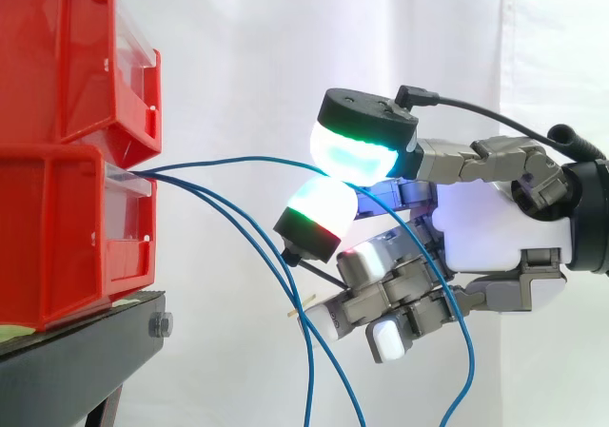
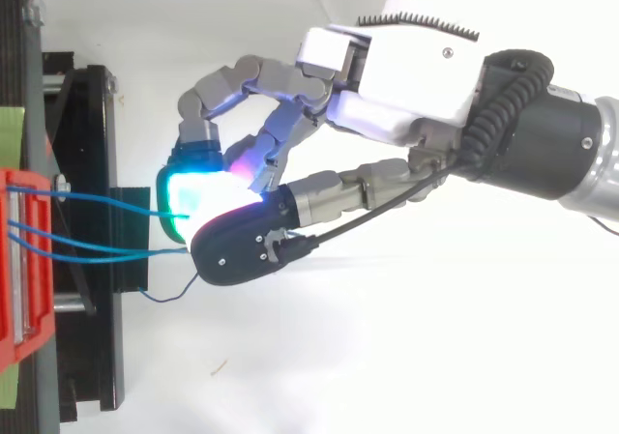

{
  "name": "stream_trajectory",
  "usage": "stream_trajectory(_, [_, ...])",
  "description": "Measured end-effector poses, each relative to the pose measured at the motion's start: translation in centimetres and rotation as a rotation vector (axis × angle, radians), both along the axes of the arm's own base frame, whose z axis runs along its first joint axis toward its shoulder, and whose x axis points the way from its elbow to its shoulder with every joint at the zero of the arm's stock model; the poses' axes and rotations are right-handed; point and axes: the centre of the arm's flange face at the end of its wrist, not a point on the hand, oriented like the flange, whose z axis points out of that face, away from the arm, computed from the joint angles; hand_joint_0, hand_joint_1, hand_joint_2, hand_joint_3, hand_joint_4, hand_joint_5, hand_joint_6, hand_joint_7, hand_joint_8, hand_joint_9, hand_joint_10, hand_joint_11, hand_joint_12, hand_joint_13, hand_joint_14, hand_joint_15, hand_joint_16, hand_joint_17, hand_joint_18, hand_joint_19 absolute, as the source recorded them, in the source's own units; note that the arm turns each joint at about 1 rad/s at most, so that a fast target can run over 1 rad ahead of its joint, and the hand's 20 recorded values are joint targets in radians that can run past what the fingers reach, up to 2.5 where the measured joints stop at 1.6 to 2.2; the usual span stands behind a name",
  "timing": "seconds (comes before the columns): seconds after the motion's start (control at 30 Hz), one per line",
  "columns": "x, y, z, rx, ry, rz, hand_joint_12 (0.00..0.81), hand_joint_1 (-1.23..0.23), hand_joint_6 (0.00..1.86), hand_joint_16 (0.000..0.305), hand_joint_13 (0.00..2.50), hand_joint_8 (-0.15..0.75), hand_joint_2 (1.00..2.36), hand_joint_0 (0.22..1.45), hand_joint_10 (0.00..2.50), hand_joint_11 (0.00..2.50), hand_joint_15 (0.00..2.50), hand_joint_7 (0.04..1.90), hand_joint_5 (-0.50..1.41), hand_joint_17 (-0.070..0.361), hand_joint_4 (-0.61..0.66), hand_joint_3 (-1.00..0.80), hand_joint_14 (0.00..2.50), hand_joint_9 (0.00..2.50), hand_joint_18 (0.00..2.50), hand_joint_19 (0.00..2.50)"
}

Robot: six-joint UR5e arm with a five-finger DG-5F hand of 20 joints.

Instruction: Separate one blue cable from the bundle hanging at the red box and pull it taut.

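Several thin blue cables come out between the two stacked red bins (image 1: 57, 237) at the left. One blue cable (image 1: 238, 159) runs in a shallow arch to the right, into the pinch between two glowing fingertips (image 1: 357, 146) of my hand (image 1: 495, 227). Past the pinch it goes in front of the fingers and drops down at the right (image 1: 466, 351). Two other blue cables (image 1: 257, 246) sag away from the bin and hang below the hand. In the top view the cables (image 2: 106, 202) stretch from the red bin (image 2: 24, 260) to the lit pads of the hand (image 2: 406, 76).
The bins sit on a black stand (image 1: 86, 360) whose frame (image 2: 92, 163) lies just left of the fingertips. A white curtain is behind. A loose cable end (image 2: 164, 297) curls beside the stand below the hand.
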Motion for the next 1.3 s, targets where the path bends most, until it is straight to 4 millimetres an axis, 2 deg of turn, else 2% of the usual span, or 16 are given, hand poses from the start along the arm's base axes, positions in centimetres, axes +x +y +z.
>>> stream_trajectory(0.13, [-0.1, 0.1, -0.1, 0.017, 0.003, -0.005, 0.359, -0.8, 0.92, 0.043, 0.94, 0.365, 1.01, 0.64, 0.02, 1.02, 0.42, 1.12, -0.14, 0.096, -0.03, -0.16, 0.01, 1.21, 0.95, 0.58])
stream_trajectory(0.47, [-0.2, 0.3, -0.2, 0.079, 0.002, -0.005, 0.344, -0.78, 0.91, 0.036, 1.06, 0.355, 1.01, 0.65, 0.02, 1.08, 0.62, 1.11, -0.15, 0.081, 0.0, -0.2, 0.02, 1.21, 0.92, 0.59])
stream_trajectory(0.6, [-0.1, 0.3, -0.3, 0.087, -0.003, 0.007, 0.351, -0.79, 0.91, 0.035, 1.12, 0.356, 1.02, 0.65, 0.02, 1.18, 0.75, 1.12, -0.15, 0.078, -0.03, -0.2, 0.02, 1.23, 0.91, 0.6])
stream_trajectory(0.97, [0.8, 0.4, -3.5, 0.177, -0.016, 0.045, 0.351, -0.79, 0.91, 0.033, 1.21, 0.34, 1.01, 0.66, 0.02, 1.3, 0.95, 1.1, -0.15, 0.074, -0.02, -0.22, 0.03, 1.27, 0.92, 0.62])
stream_trajectory(1.3, [0.9, 0.4, -3.9, 0.187, -0.013, 0.047, 0.328, -0.8, 0.9, 0.034, 1.33, 0.327, 1.01, 0.67, 0.01, 1.41, 1.37, 1.08, -0.15, 0.076, -0.03, -0.25, 0.02, 1.31, 0.94, 0.66])
